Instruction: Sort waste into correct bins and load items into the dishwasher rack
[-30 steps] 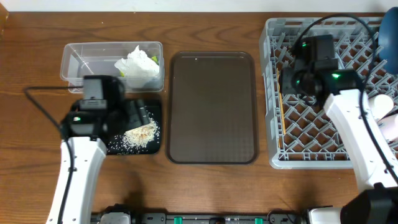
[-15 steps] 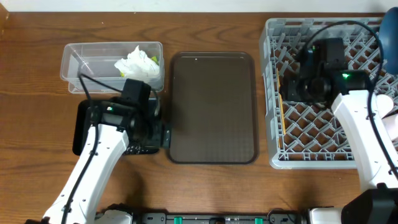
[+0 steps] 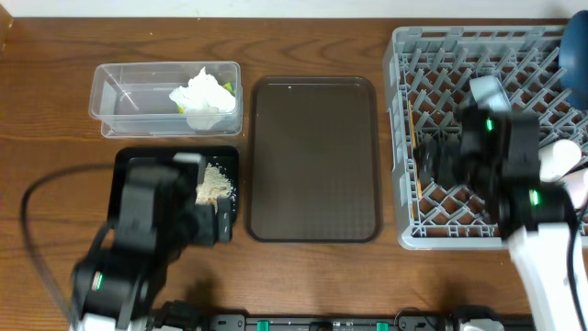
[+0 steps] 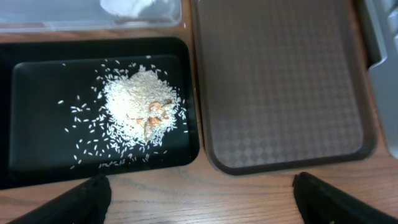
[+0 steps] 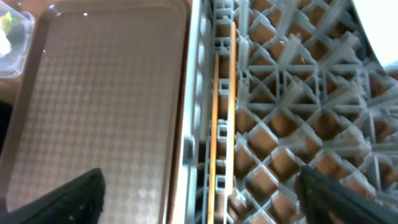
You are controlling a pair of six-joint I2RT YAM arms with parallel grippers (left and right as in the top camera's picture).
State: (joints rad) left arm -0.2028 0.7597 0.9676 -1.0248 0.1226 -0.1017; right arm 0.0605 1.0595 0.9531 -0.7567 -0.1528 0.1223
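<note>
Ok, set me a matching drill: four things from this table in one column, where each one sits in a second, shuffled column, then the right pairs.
Things
1. rice scraps
2. crumpled napkin
3. chopsticks
4. brown serving tray

Places
A. in the grey rack
B. in the black tray
C. flat on the table, beside the grey rack
D. in the clear tub

Pairs: 1-B, 2-D, 3-A, 4-C
</note>
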